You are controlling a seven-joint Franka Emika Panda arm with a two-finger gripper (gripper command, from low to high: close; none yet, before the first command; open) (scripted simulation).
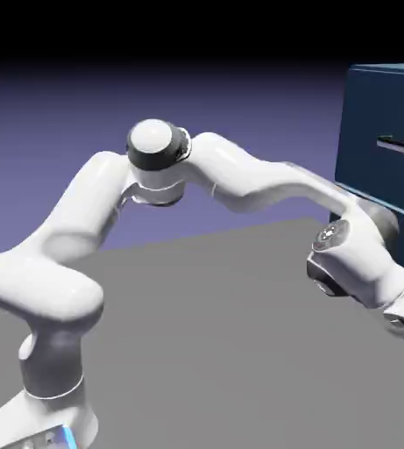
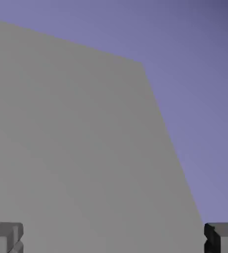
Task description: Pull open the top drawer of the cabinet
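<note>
Plain blue-violet backdrop behind a flat grey table [image 1: 214, 351]; the dark blue cabinet [image 1: 376, 131] stands at about three o'clock in the exterior view, cut by the frame edge, with only a sliver of the silver bar handle [image 1: 402, 146] of the top drawer [image 1: 398, 114] showing. The white arm [image 1: 231, 175] rises from seven o'clock, arcs over and drops its wrist low in front of the cabinet, around four o'clock, well below that handle. In the hand view the gripper [image 2: 114, 237] stands wide open, its grey fingertips [image 2: 4, 237] at opposite bottom corners, nothing between them but bare table and backdrop.
</note>
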